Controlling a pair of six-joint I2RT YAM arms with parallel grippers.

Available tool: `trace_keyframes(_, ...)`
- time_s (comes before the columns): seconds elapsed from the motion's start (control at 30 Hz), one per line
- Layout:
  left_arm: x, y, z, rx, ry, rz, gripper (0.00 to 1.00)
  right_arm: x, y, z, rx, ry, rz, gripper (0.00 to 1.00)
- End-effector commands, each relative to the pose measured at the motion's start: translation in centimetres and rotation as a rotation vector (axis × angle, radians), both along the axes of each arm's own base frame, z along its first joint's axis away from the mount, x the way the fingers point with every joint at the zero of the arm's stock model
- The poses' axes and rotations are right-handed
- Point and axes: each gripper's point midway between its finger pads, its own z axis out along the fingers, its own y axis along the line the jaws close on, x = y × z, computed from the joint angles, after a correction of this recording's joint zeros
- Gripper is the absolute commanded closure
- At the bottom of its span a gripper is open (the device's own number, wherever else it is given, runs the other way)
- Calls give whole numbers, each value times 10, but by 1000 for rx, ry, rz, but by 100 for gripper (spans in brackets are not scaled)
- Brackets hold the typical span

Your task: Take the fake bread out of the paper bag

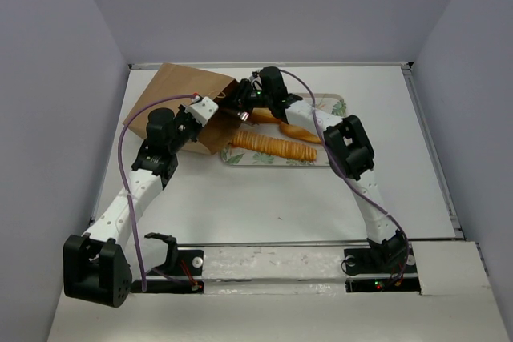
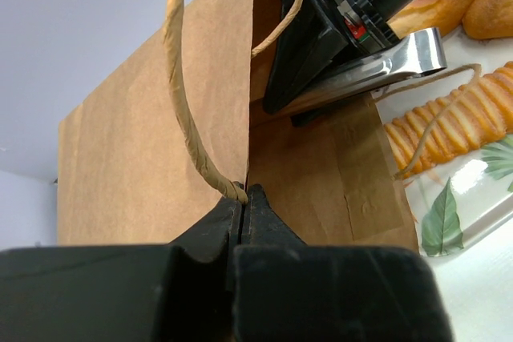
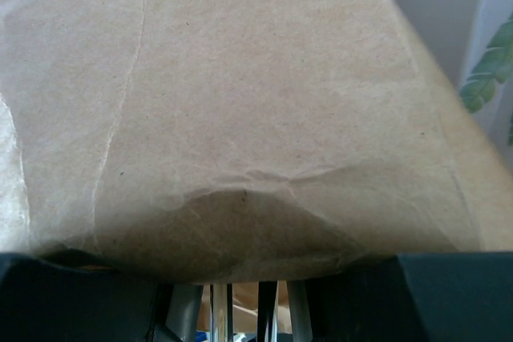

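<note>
Paper bag lies on its side at the far left of the white surface. Its mouth faces right, toward the leaf-print tray, and its open end overlaps the tray's left edge.

Left fingers: pressed fully together, pinching the near edge of the bag's mouth where 1 twisted cord handle is anchored. The handle loops up and away from the pinch. A 2nd cord trails loose across the tray.

Right fingers: pushed into the bag's mouth from the tray side. From the left wrist view the black wrist body and a bright metal part pass behind the paper fold, and the tips are hidden. The right wrist view is almost all creased brown paper, draped close over the fingers, with only slivers of metal at the bottom edge. They are partly open; cannot tell whether they hold anything.

Fake bread, outside the bag:
- ribbed stick loaf lies lengthwise along the near side of the tray, its left end close to the bag's mouth;
- baguette lies just behind it, angled;
- a 3rd, smoother loaf lies beside the baguette, seen at the top right of the left wrist view.

Bag interior only partly visible.
</note>
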Motion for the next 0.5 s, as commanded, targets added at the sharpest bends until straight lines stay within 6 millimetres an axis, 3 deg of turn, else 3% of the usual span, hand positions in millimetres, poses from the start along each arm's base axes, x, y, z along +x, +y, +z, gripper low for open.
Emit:
trace_keyframes(0.0, -7, -29, 45, -74, -130, -152, 100, -4, 16, 41, 129, -53, 47, 56)
trace_keyframes(0.07, -4, -26, 46, -83, -137, -133, 100, -8, 14, 44, 125, -59, 52, 56)
trace_keyframes(0.1, 0, -20, 47, -90, -136, -99, 100, -10, 10, 55, 127, -80, 41, 56)
trace_keyframes(0.23, 9, -6, 44, -84, -128, -55, 100, -19, 3, 41, 97, -61, 39, 56)
trace_keyframes(0.33, 9, -5, 46, -60, -137, -79, 100, -26, -1, 28, 70, -62, 50, 56)
trace_keyframes(0.47, 2, -8, 45, -67, -122, -136, 100, -31, -8, 27, 47, -87, 38, 56)
